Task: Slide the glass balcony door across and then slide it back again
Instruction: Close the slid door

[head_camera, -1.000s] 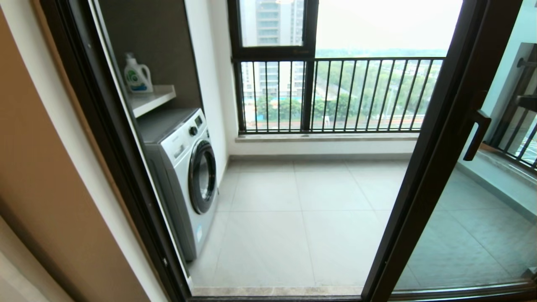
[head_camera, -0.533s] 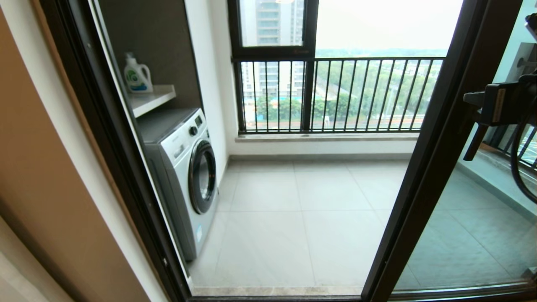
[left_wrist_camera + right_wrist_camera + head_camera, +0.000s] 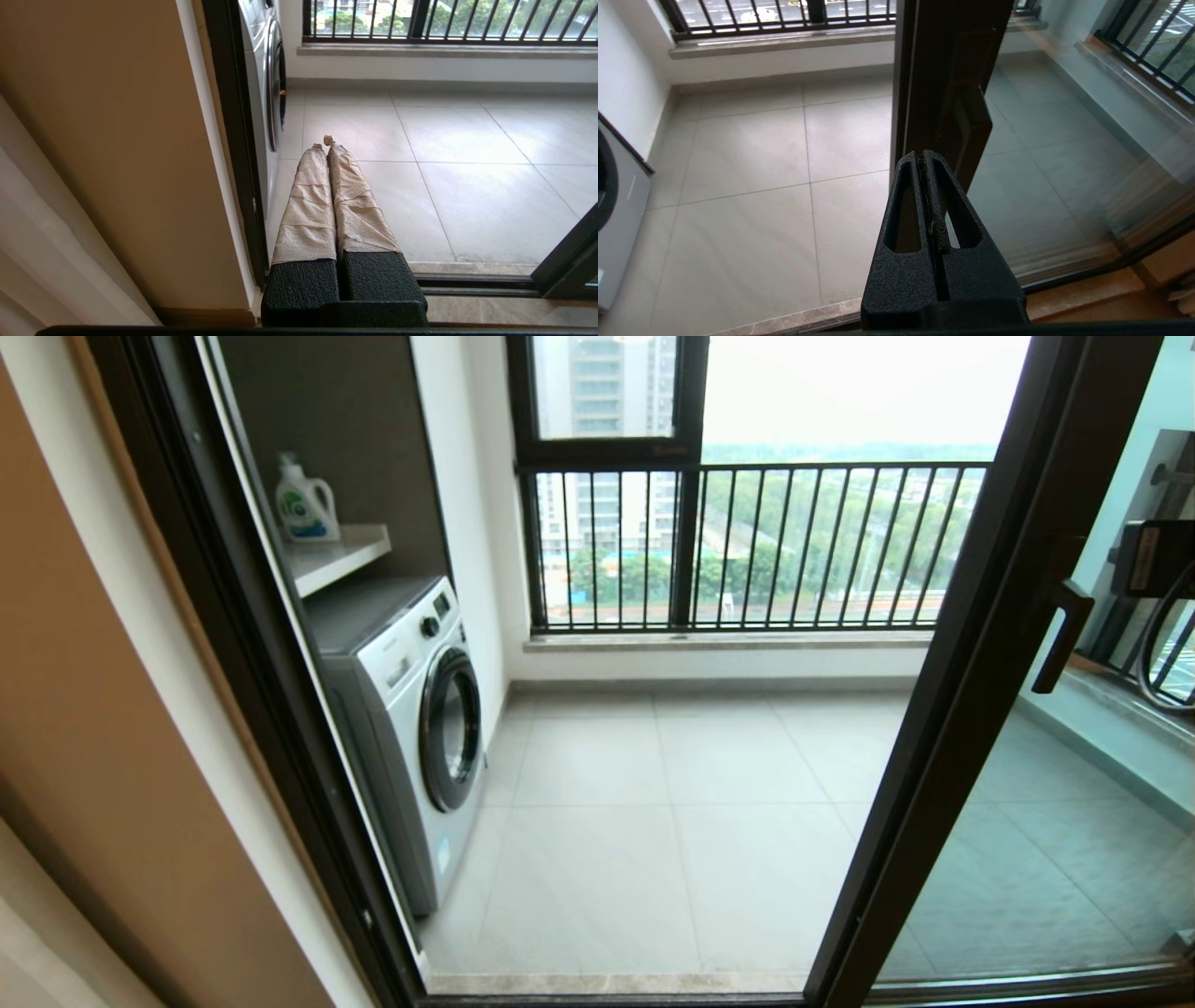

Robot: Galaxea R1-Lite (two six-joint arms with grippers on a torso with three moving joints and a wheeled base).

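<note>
One glass balcony door (image 3: 971, 709) with one bar handle (image 3: 1062, 637); both grippers' fingers (image 3: 924, 163) together, empty.

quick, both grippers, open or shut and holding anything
Left gripper: shut, holding nothing.
Right gripper: shut, holding nothing, near the door's bar handle.

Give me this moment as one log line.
door: glass balcony door open, right side | right gripper: shut, near bar handle, no contact | left gripper: shut, parked
</note>
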